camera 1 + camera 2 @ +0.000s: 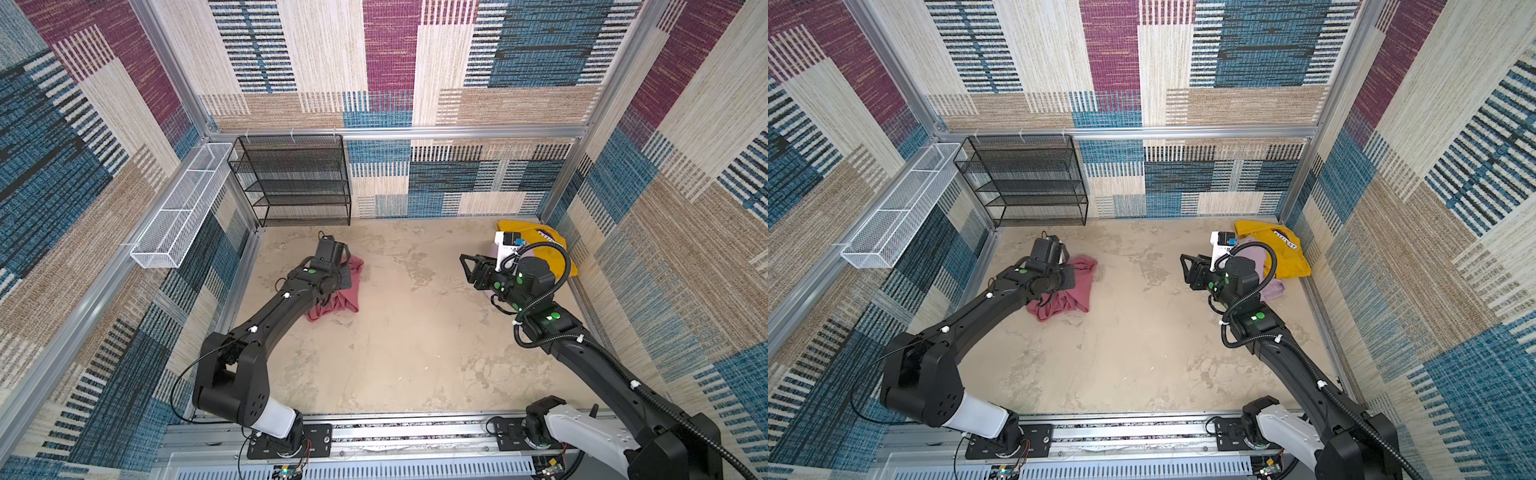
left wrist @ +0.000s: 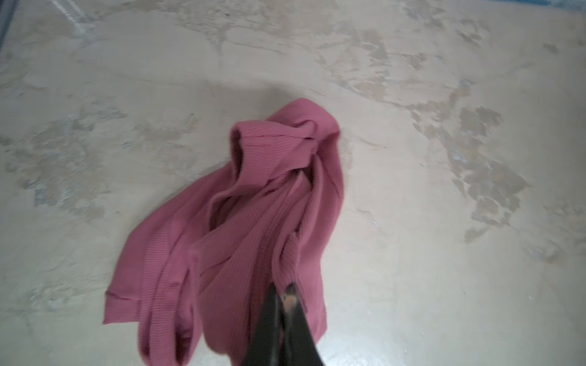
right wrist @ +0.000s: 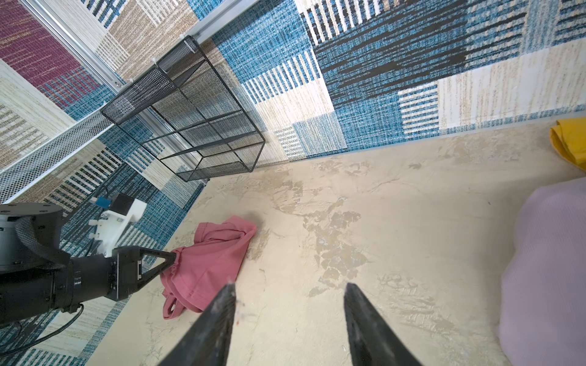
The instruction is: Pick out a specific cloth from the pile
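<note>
Now your left end effector (image 2: 283, 293) is clamped on the cloth (image 2: 253, 206) near the left edge of the counter (image 1: 415, 353). Your right end effector (image 3: 289, 286) gapes empty beside the far-right-corner pile (image 1: 1287, 257).

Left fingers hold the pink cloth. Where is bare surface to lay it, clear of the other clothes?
Widest: table centre, between the rose-pink cloth and the right arm, down to the front rail. Smaller: along the back, black mesh shelf to yellow garment. Crowded: far right corner, the pile.
</note>
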Controlling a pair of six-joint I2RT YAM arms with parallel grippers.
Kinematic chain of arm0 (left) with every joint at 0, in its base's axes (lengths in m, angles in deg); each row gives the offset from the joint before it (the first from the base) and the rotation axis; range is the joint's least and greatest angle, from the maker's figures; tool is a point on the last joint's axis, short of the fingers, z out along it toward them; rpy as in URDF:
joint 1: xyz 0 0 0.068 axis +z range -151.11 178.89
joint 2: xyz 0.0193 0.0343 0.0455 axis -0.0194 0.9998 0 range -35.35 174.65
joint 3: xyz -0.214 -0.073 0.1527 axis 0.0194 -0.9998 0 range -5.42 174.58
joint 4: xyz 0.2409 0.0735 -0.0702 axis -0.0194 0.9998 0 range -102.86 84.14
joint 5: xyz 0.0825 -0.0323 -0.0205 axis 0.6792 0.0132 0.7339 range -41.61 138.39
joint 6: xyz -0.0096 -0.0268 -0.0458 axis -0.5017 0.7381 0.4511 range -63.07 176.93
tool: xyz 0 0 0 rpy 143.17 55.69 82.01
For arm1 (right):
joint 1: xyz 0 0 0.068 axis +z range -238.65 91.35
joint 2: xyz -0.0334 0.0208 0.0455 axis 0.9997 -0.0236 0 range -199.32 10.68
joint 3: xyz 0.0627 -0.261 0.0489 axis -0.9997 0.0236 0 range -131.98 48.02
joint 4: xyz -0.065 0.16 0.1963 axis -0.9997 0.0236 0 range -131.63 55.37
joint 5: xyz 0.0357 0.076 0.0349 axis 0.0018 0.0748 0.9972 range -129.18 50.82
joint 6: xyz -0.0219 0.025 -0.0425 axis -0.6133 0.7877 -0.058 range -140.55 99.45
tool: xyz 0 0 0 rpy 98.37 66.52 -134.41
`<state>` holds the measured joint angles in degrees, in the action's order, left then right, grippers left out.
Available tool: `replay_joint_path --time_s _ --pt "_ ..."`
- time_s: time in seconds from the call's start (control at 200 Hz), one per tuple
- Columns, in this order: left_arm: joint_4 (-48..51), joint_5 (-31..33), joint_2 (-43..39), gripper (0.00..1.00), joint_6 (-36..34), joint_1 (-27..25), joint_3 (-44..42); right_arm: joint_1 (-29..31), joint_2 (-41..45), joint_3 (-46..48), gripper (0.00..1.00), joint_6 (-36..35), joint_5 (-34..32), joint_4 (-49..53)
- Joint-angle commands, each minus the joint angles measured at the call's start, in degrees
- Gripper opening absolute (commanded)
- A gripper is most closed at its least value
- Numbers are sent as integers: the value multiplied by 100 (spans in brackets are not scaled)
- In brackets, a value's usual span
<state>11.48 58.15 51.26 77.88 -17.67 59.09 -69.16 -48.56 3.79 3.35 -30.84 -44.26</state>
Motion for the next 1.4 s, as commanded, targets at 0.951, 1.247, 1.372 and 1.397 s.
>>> replay_joint_path --time_s 0.951,1.247,1.372,1.397 --pt "11 -54 599 29 500 882 -209 10 123 -253 58 49 51 131" --pt "-8 97 -639 32 370 487 -474 7 324 -96 58 93 75 81" --pt "-97 319 -856 30 121 44 -552 6 320 7 58 154 123 30" --pt "-96 279 -852 30 126 -14 -566 5 326 26 58 173 140 33"
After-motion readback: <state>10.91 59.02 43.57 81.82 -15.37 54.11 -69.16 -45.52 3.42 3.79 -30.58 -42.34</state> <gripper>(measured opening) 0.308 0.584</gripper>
